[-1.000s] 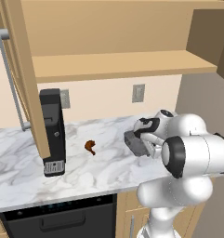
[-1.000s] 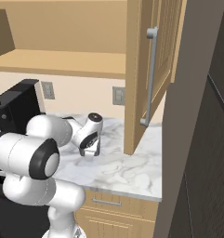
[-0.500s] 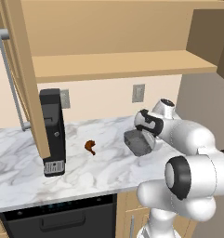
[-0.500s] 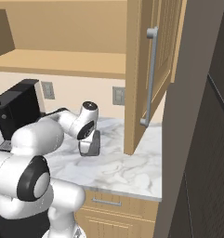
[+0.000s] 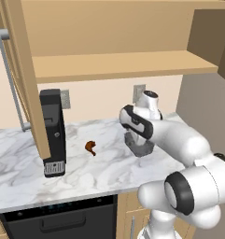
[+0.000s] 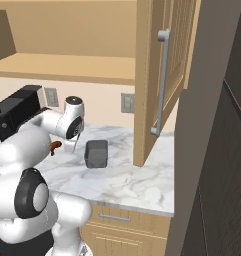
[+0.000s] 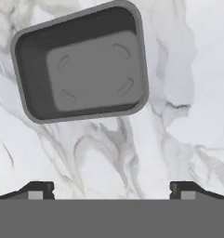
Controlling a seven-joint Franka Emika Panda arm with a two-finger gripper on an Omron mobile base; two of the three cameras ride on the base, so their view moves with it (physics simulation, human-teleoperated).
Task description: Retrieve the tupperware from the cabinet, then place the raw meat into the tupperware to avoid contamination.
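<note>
The grey tupperware stands empty on the marble counter, its inside plain in the hand view. My gripper is open, its fingertips wide apart over bare counter just beside the tupperware, touching nothing. The raw meat lies on the counter left of the tupperware, between it and the black appliance; my arm partly hides it in the right base view. The cabinet above the counter is open, its shelf bare.
A tall black appliance stands at the counter's left. The open cabinet doors hang out over the counter on both sides. A dark tall unit borders the right end.
The gripper has let go of the tupperware, which stays where it stood. The hand has drawn back from it toward the meat side, and the arm has swung forward.
</note>
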